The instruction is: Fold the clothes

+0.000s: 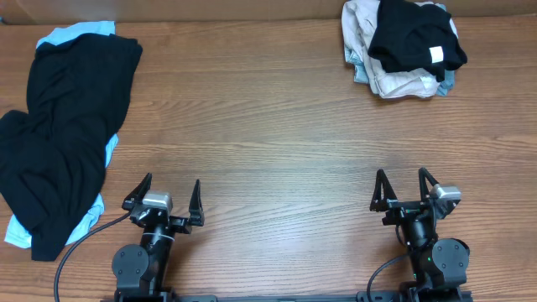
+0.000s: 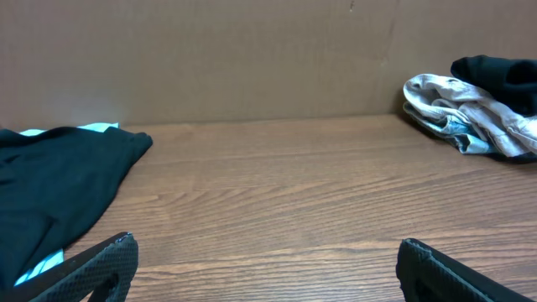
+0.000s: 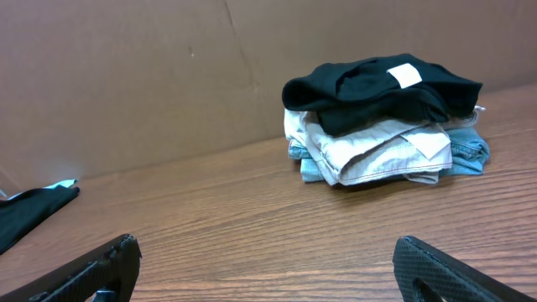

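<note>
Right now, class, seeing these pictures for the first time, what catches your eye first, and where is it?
A big black shirt sprawls crumpled over a blue tee at the left edge of the table. A pile, black on beige, sits at the far right corner. The left gripper and right gripper stand open and empty at the near edge.

Soft, even light from overhead, fairly bright. No glare on the table (image 1: 268,126), and the wood grain is crisp across the overhead view. Black shirt (image 1: 67,143) goes almost flat black, folds barely readable. Folded stack (image 1: 403,46) throws only a thin, soft shadow. Wrist views look warmer and a bit dimmer, with the cardboard wall (image 2: 252,59) evenly lit. Fingers (image 2: 92,268) of the left gripper (image 1: 172,189) are soft and out of focus at the frame bottom; same in the right wrist view.
</note>
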Action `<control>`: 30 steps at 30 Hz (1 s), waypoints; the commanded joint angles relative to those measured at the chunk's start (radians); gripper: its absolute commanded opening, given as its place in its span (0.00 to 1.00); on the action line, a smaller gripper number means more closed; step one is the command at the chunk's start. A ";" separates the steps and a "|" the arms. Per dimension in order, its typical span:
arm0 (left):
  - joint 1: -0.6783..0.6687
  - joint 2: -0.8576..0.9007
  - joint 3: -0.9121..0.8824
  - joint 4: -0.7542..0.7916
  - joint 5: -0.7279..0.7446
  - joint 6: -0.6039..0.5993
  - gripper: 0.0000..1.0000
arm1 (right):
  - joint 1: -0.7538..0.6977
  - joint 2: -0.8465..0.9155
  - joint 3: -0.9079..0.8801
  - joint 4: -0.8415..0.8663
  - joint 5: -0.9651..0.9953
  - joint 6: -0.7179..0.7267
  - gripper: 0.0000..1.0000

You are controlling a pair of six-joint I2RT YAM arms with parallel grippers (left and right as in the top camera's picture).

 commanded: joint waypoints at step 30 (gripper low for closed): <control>0.006 -0.011 -0.004 0.002 0.014 -0.009 1.00 | 0.005 -0.010 -0.010 0.006 0.006 0.008 1.00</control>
